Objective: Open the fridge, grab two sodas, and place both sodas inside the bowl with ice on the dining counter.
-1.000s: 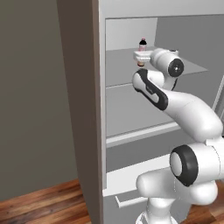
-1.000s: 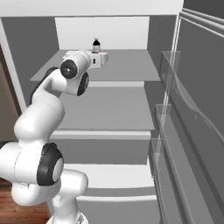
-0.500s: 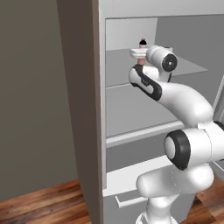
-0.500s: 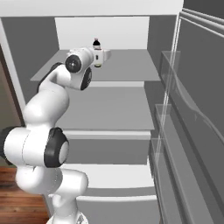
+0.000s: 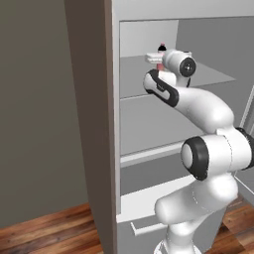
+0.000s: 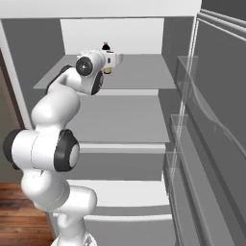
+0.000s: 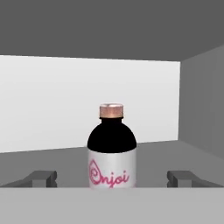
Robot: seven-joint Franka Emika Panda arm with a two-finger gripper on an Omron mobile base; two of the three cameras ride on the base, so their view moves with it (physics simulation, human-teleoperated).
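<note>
A: On the top shelf of the open fridge, what is there?

B: One small bottle stands upright there, toward the back wall. From my hand camera it has a dark rounded shoulder, a coppery pink cap and a white label with pink script. In the right base view the same bottle peeks out just behind my hand, its dark top showing above my wrist.

A: And where is your claw relative to that bottle?

B: My claw is level with the bottle's middle, reaching in over the shelf. One fingertip sits to one side of the bottle and the other to the opposite side, with the bottle between them.

A: Is the claw gripping it?

B: No. The fingers are spread wide, and there is a clear gap on each side of the bottle, so nothing is held.

A: What else is near the bottle?

B: Below its shelf are more grey shelves, and the open door with its clear racks stands off to the right of the shelf in the right base view. My white arm rises from below the shelf and bends in toward the bottle.
</note>
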